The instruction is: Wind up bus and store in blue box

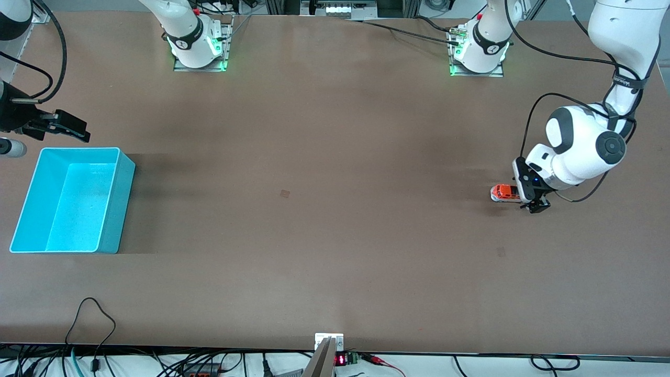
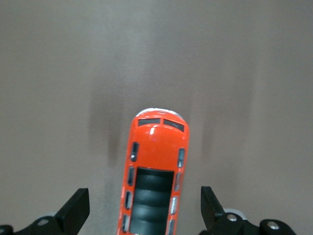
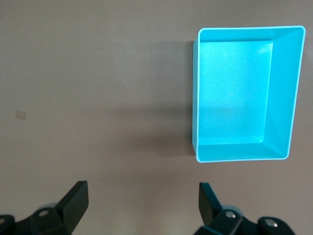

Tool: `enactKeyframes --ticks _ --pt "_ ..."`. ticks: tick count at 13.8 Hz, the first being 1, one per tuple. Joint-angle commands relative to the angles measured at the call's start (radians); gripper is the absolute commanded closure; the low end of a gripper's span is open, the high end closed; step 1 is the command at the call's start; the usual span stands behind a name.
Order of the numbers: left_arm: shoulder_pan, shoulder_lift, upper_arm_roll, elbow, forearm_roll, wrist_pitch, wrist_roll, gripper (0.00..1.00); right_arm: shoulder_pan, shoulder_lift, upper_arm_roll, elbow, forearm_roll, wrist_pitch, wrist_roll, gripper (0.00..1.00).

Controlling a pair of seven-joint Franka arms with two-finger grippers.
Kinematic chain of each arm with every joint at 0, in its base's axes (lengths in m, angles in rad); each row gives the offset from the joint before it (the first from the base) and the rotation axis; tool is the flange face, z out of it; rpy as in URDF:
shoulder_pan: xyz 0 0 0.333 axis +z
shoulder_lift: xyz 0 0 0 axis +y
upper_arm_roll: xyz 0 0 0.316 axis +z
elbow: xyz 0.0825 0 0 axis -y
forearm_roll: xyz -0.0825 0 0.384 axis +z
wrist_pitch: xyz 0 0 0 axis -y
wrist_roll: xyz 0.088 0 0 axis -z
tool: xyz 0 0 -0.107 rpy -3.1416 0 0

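The left gripper (image 2: 145,208) stands spread wide astride the bus (image 2: 154,176), fingers (image 2: 76,208) clear of both flanks — the grasp looks like the step in hand. The bus sits on the table (image 1: 335,235) at the left arm's end. Next, probably: close squarely on its sides. The right gripper (image 3: 142,205) (also spread, empty) waits over bare table beside the blue box (image 1: 118,209), well apart from the bus.
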Motion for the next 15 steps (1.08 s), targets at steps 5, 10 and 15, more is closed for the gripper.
enactKeyframes --ticks 5,10,15 --pt "0.035 0.001 -0.004 -0.038 0.012 0.037 0.034 0.02 -0.001 -0.008 0.003 0.004 0.008 -0.008 0.009 0.00" --pt "0.032 0.013 -0.013 -0.027 0.010 0.046 0.098 0.28 -0.001 -0.008 0.001 0.004 0.008 -0.009 0.009 0.00" --pt "0.032 0.021 -0.013 -0.010 0.010 0.046 0.160 0.37 -0.002 -0.004 0.001 0.005 0.008 -0.003 0.001 0.00"
